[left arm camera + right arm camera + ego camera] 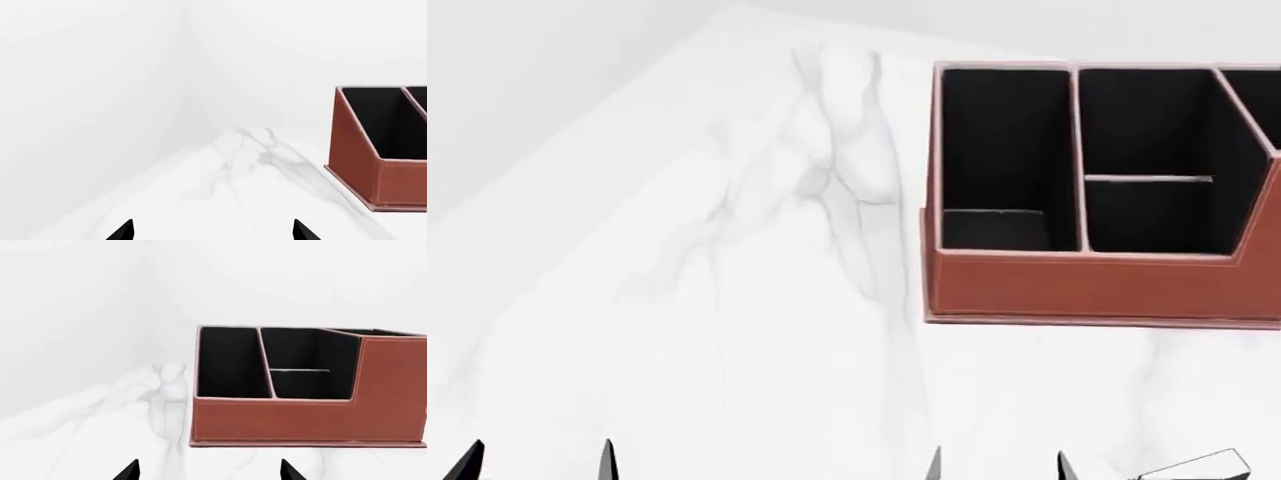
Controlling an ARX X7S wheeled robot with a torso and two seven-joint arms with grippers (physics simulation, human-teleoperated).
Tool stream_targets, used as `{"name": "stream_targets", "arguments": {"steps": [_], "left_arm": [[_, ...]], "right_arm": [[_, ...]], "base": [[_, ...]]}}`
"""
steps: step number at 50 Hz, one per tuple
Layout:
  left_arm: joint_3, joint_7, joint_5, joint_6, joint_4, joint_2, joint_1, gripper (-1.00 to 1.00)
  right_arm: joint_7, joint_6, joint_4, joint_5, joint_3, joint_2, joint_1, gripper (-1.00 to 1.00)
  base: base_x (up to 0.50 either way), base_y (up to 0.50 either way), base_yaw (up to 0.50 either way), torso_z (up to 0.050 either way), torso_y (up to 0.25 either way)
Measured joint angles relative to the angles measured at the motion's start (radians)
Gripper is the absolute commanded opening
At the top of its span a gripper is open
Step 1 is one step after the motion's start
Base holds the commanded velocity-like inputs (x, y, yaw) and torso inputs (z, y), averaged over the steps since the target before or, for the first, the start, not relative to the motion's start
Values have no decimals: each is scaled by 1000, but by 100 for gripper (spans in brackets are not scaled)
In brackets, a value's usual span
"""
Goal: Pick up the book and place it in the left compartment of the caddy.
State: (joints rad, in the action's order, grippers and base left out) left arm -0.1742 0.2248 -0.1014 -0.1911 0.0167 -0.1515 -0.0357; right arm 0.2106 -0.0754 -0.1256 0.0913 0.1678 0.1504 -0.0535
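Note:
The reddish-brown caddy (1068, 285) stands on the white marble table at the far right, its black inside facing up. Its left compartment (1004, 140) is a long dark slot at the end wall, and nothing shows in it. A thin pale-edged object at the lower right corner looks like the book (1198, 466), lying flat and mostly cut off. My left gripper (537, 462) and right gripper (998, 466) are both open and empty at the near edge. The caddy (280, 420) faces the right gripper (209, 470). From the left gripper (213, 231) the caddy (363, 165) lies off to one side.
The marble tabletop (694, 300) runs back into a corner where white walls (534, 80) meet behind and to the left of the caddy. The caddy also has shorter cells (1154, 210) split by a crossbar, to the right of the long slot.

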Motion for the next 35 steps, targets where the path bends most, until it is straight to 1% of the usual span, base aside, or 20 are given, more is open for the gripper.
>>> {"name": "stream_targets", "arguments": {"steps": [14, 31, 33, 35], "left_arm": [[-10, 10, -8, 4, 7, -8, 2, 100], [-20, 21, -16, 6, 12, -17, 4, 100], [-23, 21, -16, 6, 11, -18, 4, 100], [-25, 22, -17, 6, 11, -19, 3, 100]], "right_arm": [[13, -14, -3, 14, 2, 9, -2, 100], [42, -7, -2, 18, 5, 13, 1, 100], [85, 16, -23, -19, -26, -16, -6, 100], [175, 40, -45, -57, -52, -38, -12, 100]], "base": [[468, 176, 0, 0, 1], [0, 0, 0, 0, 0], [0, 0, 0, 0, 0], [0, 0, 0, 0, 0]]}}
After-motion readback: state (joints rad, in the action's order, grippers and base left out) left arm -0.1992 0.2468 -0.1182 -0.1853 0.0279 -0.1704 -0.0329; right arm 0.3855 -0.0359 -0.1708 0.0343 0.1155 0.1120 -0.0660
